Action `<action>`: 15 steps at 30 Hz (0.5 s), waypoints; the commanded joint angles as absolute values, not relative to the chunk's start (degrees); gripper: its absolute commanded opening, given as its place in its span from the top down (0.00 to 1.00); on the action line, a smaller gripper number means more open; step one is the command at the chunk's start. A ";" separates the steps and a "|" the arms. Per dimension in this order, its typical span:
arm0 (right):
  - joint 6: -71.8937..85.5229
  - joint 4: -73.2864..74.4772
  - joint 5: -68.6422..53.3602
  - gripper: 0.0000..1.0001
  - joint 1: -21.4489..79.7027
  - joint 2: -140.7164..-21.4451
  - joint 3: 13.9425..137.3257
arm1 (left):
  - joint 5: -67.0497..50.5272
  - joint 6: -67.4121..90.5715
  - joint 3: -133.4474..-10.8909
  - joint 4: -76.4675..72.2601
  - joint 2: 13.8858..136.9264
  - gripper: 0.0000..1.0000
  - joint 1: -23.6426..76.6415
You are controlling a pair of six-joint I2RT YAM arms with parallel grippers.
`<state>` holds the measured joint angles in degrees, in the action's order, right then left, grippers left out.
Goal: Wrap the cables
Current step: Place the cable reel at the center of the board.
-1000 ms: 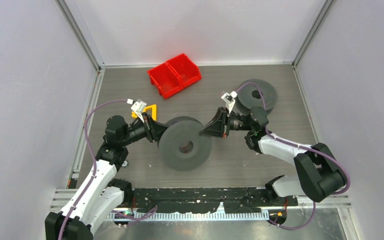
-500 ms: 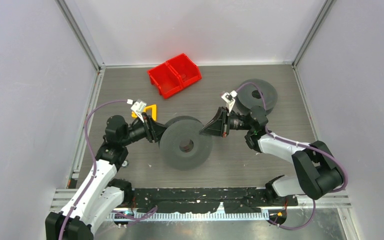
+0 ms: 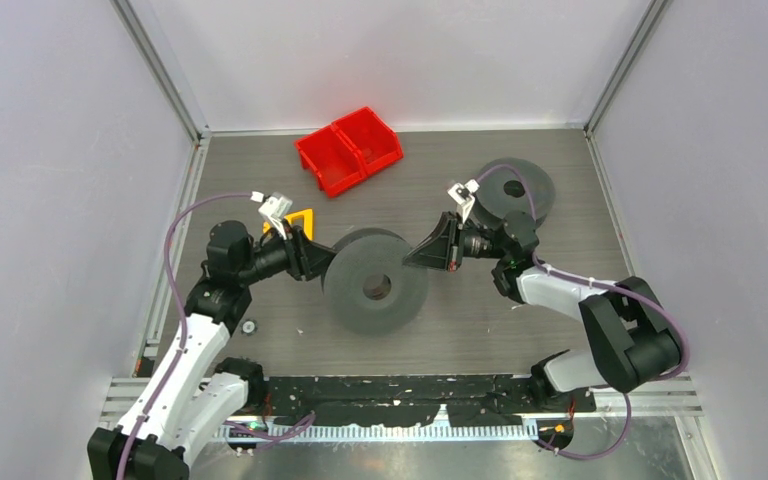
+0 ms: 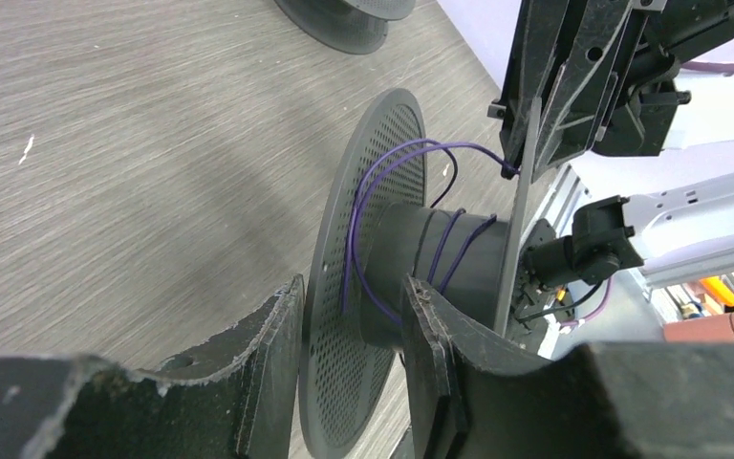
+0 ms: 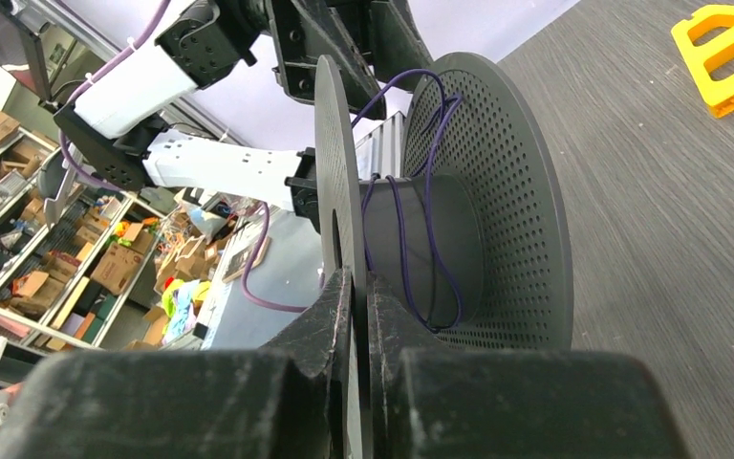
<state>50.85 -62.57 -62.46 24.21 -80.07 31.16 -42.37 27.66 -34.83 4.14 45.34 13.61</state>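
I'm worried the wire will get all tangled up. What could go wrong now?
1. The purple wire sits in loose, wide loops. They could slip sideways or tangle.
2. The left gripper is open around one side of the spool. Only the right gripper pinches it, so the upright spool might tip or roll.

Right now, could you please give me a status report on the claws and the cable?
Left claw open astride one spool flange. Right claw shut on the other flange. Purple cable looped loosely round the hub. Red bin apart.
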 commanded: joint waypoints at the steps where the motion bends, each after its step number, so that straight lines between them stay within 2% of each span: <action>1: 49.28 -61.80 -56.03 0.95 20.64 -81.63 30.78 | -44.63 25.55 -38.67 7.41 43.33 0.58 13.33; 5: 48.63 -60.47 -55.81 0.95 20.13 -82.53 30.82 | -43.68 25.05 -39.21 8.22 43.23 0.56 12.93; 9: 48.52 -59.42 -55.23 0.95 19.86 -83.04 31.04 | -38.55 24.41 -40.65 11.19 43.02 0.47 12.81; 15: 45.08 -50.20 -52.41 0.95 18.71 -83.31 33.36 | -32.32 17.89 -42.69 17.33 40.72 0.46 12.65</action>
